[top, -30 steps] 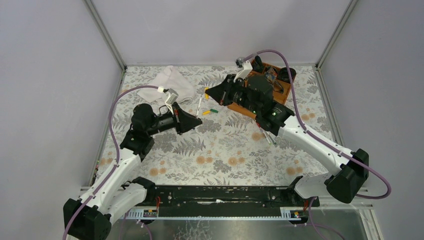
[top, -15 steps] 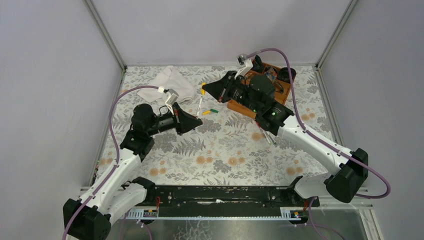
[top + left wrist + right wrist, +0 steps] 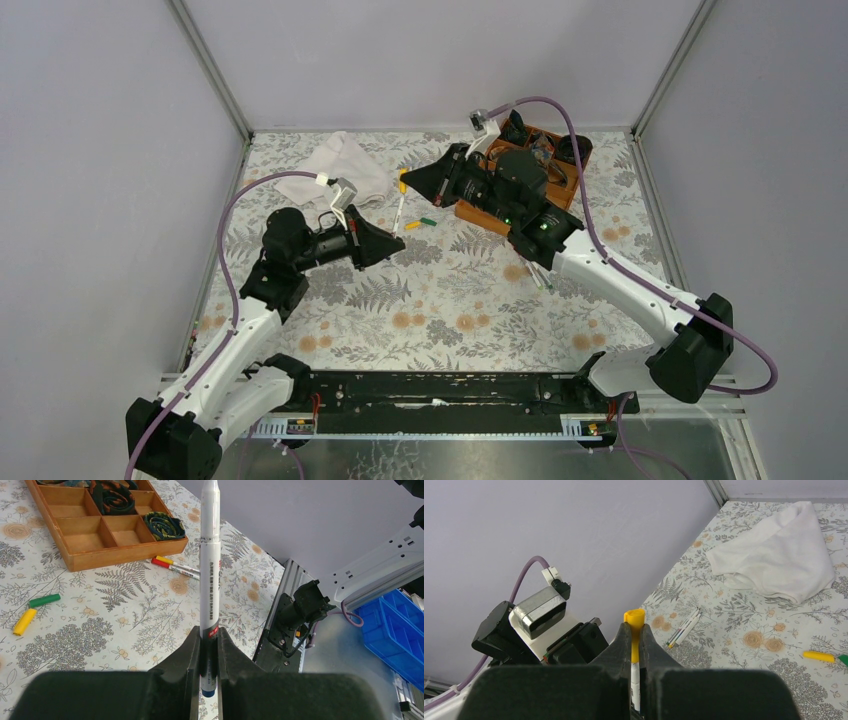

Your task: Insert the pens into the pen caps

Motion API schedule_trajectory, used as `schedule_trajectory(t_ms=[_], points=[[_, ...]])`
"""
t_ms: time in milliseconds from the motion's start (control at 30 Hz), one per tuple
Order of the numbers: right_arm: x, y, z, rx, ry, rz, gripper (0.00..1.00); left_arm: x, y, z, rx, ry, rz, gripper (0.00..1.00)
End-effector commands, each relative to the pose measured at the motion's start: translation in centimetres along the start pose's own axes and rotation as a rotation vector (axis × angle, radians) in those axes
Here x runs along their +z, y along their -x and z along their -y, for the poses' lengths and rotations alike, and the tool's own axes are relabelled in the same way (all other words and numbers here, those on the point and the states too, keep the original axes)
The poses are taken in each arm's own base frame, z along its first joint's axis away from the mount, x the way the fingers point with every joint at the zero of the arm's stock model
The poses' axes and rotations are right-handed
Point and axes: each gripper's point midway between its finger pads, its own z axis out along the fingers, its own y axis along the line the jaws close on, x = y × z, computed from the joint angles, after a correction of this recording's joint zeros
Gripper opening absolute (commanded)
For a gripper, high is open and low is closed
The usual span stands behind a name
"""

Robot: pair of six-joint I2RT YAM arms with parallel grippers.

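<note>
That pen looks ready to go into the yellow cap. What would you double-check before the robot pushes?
1. Left gripper clamped on the pen: ok.
2. Right gripper clamped on the yellow cap: ok.
3. Pen end lined up with the cap's opening: cannot tell; they look close from above but too small to judge.
4. Writing tip facing the cap: cannot tell; that end leaves the left wrist view.
5. Green cap and tray apart from both grippers: ok.
</note>
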Motion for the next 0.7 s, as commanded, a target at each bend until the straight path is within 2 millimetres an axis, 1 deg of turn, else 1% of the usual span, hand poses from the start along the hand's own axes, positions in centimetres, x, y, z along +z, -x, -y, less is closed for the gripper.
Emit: schedule_trajectory(t_ms=[0, 267, 500, 667], points=[[-0.3, 1.5, -2.0, -0.007, 0.079, 0.042, 0.0, 0.0, 1.3, 1.0, 0.054, -0.032, 0.048, 0.0], [-0.4, 0.3, -1.6, 0.0, 0.086, 0.008, 0.0, -0.1, 1.4, 0.9, 0.057, -0.018, 0.056, 0.0], [-1.0, -0.7, -1.4, -0.001, 0.102, -0.009, 0.0, -0.2, 1.5, 0.8, 0.062, -0.008, 0.065, 0.0], [-1.1, -2.1, -1.2, 0.004, 0.118, -0.045, 0.0, -0.2, 1.6, 0.8, 0.061, -0.006, 0.066, 0.0]])
